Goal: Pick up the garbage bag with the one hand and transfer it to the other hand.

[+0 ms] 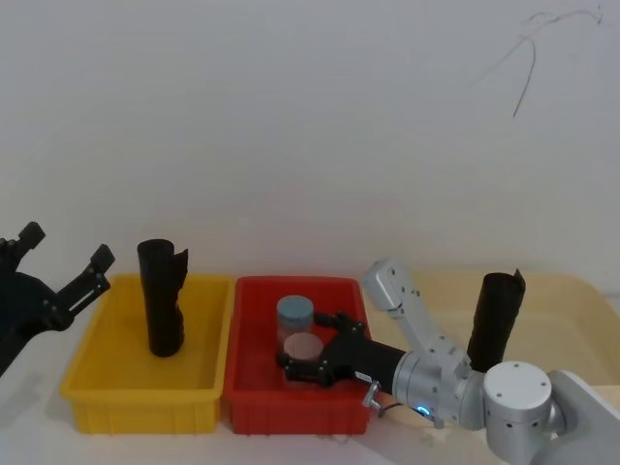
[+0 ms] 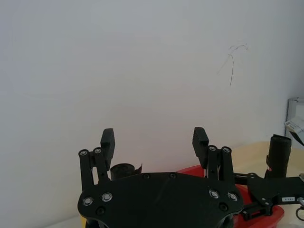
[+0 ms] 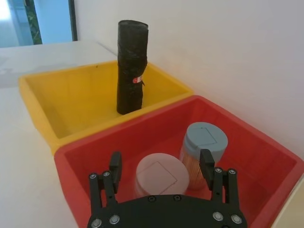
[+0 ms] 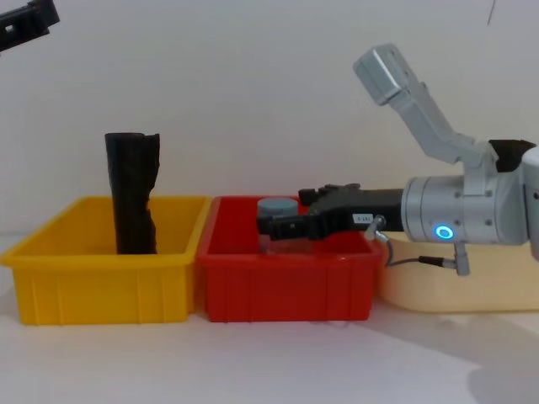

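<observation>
The garbage bag [image 1: 496,320], a smooth black roll, stands upright in the cream bin [image 1: 562,300] at the right; it is also in the left wrist view [image 2: 279,152]. My right gripper [image 1: 305,344] reaches low over the red bin [image 1: 254,387], away from that roll. It is open [image 3: 161,159], its fingers spread above two jars and holding nothing. My left gripper [image 1: 68,244] hangs raised at the far left, beside and above the yellow bin [image 1: 97,387], open and empty [image 2: 154,137].
A second black roll [image 1: 160,300] with a ragged notched top [image 4: 132,194] stands in the yellow bin. The red bin holds a pink-lidded jar [image 3: 156,176] and a blue-lidded jar [image 3: 205,140]. A white wall runs close behind the three bins.
</observation>
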